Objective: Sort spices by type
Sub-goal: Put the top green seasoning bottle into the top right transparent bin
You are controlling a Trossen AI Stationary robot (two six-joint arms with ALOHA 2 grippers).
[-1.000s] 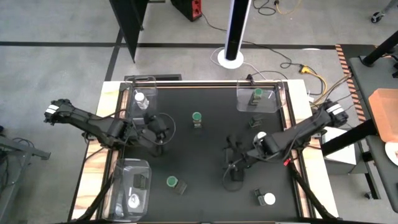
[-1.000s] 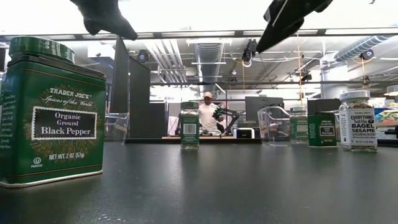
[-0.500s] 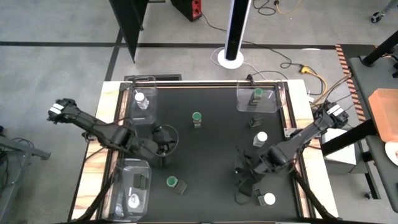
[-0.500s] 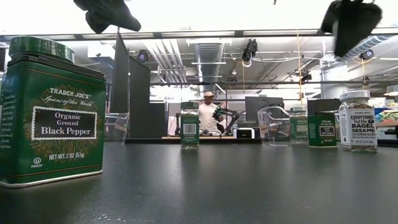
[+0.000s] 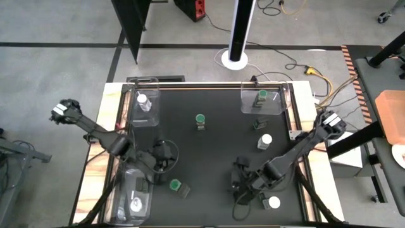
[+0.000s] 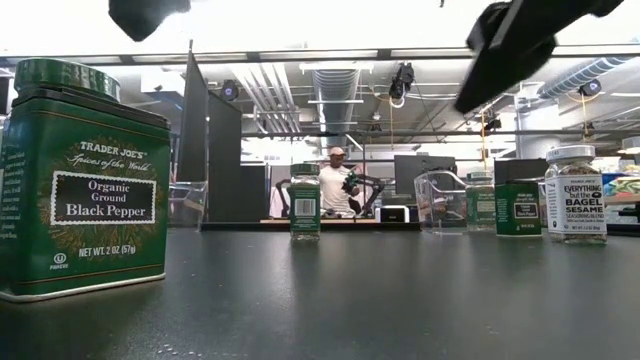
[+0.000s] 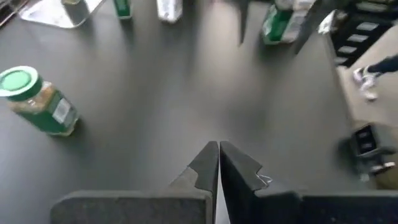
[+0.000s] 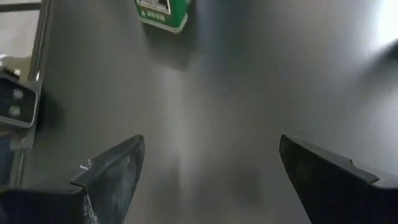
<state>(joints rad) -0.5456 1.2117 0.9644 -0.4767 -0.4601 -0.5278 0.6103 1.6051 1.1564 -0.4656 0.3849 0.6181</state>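
Both grippers hovering over the mat, holding nothing.

We're seeing the left gripper (image 5: 166,154) pinched together beside a green-lid jar (image 5: 175,185), the right gripper (image 5: 242,180) spread wide near a white-lid jar (image 5: 273,202). Three trays (image 5: 135,190) ring the mat; the low view is showing a person (image 6: 331,186) behind the table.

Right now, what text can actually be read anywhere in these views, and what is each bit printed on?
"TRADER JOE'S", "Spices of the World", "Organic Ground Black Pepper", "NET WT. 2 OZ (57g)": green pepper tin, low view.
"EVERYTHING but the BAGEL SESAME": white-lidded jar, low view.
Green-lidded jar at mid-table: label too small to read.
Green tin beside the bagel jar: label too small to read.
Wrist and high views: labels blurred, nothing readable.
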